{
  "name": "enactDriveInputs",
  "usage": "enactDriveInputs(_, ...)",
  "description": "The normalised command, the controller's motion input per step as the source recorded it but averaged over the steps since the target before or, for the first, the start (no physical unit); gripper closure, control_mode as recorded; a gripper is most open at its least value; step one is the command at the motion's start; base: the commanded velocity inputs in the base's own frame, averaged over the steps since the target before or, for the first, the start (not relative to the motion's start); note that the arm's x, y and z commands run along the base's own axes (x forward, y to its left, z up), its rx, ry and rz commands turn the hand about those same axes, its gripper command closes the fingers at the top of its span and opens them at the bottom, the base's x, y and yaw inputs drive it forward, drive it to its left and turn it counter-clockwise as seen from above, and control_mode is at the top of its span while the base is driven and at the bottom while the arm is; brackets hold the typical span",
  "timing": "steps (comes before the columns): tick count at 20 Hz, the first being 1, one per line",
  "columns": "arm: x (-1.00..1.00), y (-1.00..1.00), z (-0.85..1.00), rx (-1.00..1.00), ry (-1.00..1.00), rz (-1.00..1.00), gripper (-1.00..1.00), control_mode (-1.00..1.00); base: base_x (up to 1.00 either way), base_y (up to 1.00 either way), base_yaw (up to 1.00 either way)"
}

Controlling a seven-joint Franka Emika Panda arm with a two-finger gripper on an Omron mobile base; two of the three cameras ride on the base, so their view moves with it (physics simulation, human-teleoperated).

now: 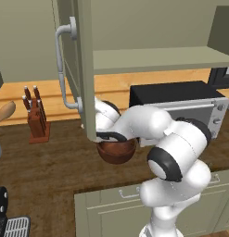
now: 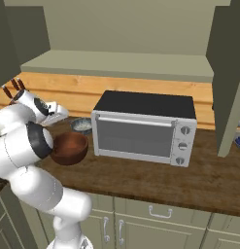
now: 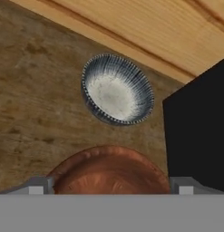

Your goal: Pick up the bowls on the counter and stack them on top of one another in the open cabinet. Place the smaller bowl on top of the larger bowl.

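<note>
The larger bowl (image 3: 109, 171), reddish-brown with a thick rim, sits on the dark wood counter (image 3: 31, 104) just left of the toaster oven. The smaller bowl (image 3: 117, 95), blue and white with a streaked inside, rests behind it near the back wall. My gripper (image 3: 111, 186) hovers over the larger bowl, open, its fingertips (image 3: 37, 186) spread to either side with nothing between them. From the base, the larger bowl (image 2: 70, 147) and the smaller bowl (image 2: 81, 125) show beside my arm; the larger bowl (image 1: 117, 150) peeks out below it. The open cabinet shelf (image 1: 157, 58) lies above.
A black-and-silver toaster oven (image 2: 143, 129) stands right of the bowls. The olive cabinet door (image 1: 85, 69) with its grey handle (image 1: 62, 69) hangs open over my arm. A knife block (image 1: 37, 118) and a wooden spoon (image 1: 4, 113) stand at the left.
</note>
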Motion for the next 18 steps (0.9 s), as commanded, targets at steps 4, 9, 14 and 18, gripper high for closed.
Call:
enactDriveInputs(4, 0.39, 0.0, -0.45, -0.05, 0.0, 0.0, -1.0, -1.0, 0.0, 0.0, 0.0)
enactDriveInputs(9, 0.41, 0.0, -0.34, -0.04, 0.0, 0.0, -1.0, -1.0, 0.0, 0.0, 0.0)
enactDriveInputs(14, 0.55, -0.05, -0.29, 0.0, 0.0, 0.0, -1.0, -1.0, 0.0, 0.0, 0.0)
enactDriveInputs(18, 0.45, -0.05, -0.35, 0.0, 0.0, 0.0, -1.0, -1.0, 0.0, 0.0, 0.0)
